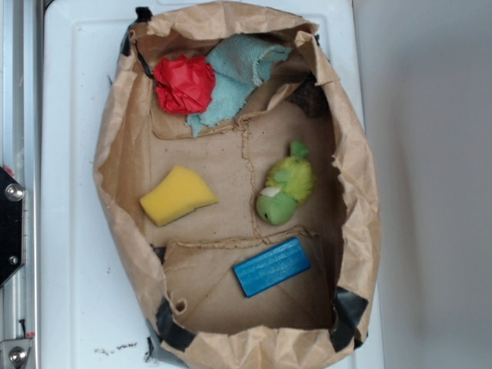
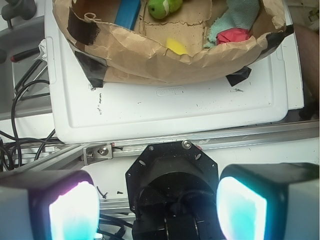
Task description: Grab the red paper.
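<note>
Exterior view: bright, even, diffuse light; soft shadows gather inside the bag point(image 1: 123, 192) along its right wall. Wrist view: the white tray point(image 2: 175, 107) is nearly overexposed, while the close fingertips point(image 2: 72, 210) glow cyan-magenta and appear blurred.

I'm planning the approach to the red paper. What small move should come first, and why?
Probably carry the open gripper forward over the bag's near wall. It sits outside the paper bag, over the frame, while the red paper lies in a far corner against the teal cloth.
</note>
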Robot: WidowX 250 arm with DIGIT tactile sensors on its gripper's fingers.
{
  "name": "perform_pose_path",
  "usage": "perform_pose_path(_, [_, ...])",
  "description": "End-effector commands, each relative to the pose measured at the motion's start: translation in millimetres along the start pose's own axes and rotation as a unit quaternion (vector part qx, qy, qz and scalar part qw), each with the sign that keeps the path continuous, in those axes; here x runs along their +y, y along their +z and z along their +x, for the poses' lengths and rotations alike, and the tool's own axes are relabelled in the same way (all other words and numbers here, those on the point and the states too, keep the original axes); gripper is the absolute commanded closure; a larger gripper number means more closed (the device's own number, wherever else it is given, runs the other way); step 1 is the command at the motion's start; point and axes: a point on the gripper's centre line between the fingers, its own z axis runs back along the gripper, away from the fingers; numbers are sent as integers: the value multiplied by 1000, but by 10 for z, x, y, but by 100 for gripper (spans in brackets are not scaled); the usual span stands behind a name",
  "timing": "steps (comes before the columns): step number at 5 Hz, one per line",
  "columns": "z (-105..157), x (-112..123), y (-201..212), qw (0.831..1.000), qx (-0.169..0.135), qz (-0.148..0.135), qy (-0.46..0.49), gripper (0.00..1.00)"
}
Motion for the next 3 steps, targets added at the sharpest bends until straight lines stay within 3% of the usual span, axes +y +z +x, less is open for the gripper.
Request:
perform_pose_path(1, [0,0,0,1000,0,0,0,0])
perform_pose_path(3, [770,174,-394,999,5,16,-47,0])
